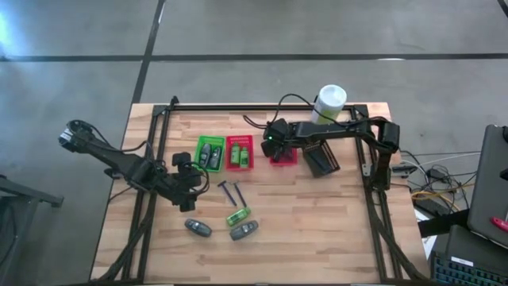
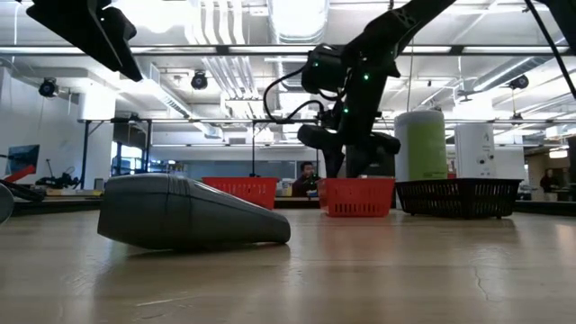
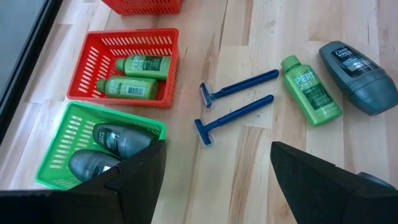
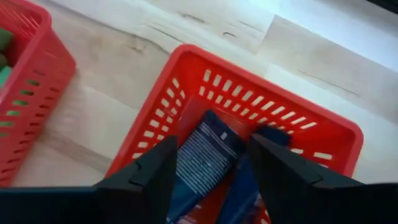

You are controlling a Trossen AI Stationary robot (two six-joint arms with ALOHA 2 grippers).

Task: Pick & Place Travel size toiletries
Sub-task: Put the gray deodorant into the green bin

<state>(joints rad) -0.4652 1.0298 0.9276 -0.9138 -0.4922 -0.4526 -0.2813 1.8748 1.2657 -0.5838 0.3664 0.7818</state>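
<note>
My right gripper point(image 1: 275, 149) hangs open over the small red basket point(image 1: 284, 156) right of the middle; in the right wrist view its fingers stand on either side of a dark flat tube point(image 4: 205, 152) inside that basket point(image 4: 323, 134). My left gripper point(image 3: 214, 180) is open and empty, hovering near the table's left-middle point(image 1: 187, 189). Two blue razors point(image 3: 239, 102), a green tube point(image 3: 309, 90) and a grey bottle point(image 3: 357, 74) lie flat on the wood ahead of it. A second grey bottle point(image 1: 198, 228) lies near the front edge. The green basket point(image 3: 62, 134) holds grey bottles and the other red basket point(image 3: 90, 59) holds green tubes. My right gripper reaches down into the red basket from above, and the dark flat tube point(image 4: 214, 134) fills the gap between its fingers point(image 4: 155, 177). Whether the fingers touch the tube, I cannot tell. The tube's far end is down in the basket.
A dark mesh basket point(image 1: 321, 161) sits right of the red one, with the large white-and-green canister point(image 1: 329, 103) behind it. A black frame point(image 1: 159, 119) borders the wooden table. Bare wood stretches along the near right part. A grey bottle point(image 2: 189, 211) looms close in the low view.
</note>
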